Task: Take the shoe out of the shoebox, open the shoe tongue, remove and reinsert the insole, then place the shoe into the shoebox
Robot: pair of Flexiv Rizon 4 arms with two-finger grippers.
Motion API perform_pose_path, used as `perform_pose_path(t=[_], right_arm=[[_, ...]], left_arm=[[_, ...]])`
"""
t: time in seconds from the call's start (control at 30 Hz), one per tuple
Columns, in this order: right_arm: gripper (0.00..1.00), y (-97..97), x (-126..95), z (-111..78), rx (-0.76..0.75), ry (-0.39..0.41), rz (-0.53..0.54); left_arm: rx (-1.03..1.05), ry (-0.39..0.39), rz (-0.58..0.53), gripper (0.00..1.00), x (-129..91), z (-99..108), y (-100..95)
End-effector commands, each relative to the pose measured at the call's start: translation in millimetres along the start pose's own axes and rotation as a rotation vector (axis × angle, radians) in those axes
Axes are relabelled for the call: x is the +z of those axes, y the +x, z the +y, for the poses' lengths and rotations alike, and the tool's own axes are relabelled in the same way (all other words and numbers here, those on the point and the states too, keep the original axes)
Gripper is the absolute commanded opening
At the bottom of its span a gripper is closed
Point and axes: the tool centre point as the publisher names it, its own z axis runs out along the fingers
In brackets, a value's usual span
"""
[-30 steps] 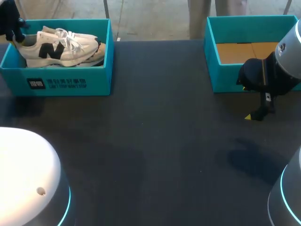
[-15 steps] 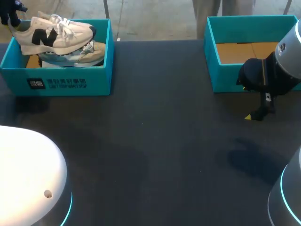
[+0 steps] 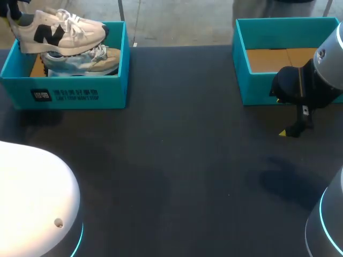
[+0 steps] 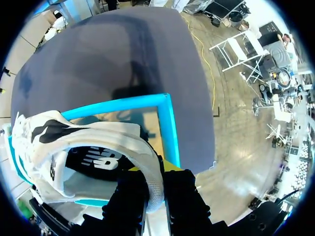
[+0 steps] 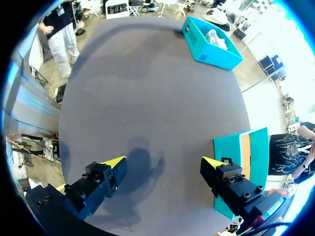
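Shoe risen above shoebox rim | left claw clamped on its heel collar | right claw wide apart, holding nothing, over counter

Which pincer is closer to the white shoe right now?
Left. The left pincer grips the white shoe by its heel; the right pincer hangs open far across the table.

The right gripper hovers over the table, jaws wide, empty shoebox close by.

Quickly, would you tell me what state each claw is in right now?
Left claw: closed on the white shoe, gripping its heel collar.
Right claw: open, holding nothing.
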Motion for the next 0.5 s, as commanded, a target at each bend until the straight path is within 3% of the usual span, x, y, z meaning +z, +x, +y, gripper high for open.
perform_pose_path(t=[0.03,0.5], right_arm=[[1.0,0.2,1.4,0.2,0.0,0.002,-0.001],[1.0,0.2,1.4,0.2,0.0,0.002,-0.001]], left_arm=[[-0.007,0.001,0.012,0.0,-8.3,-3.9,-3.6],[-0.105,-0.023,0.056,0.0,-32.2,-24.5,-43.7]])
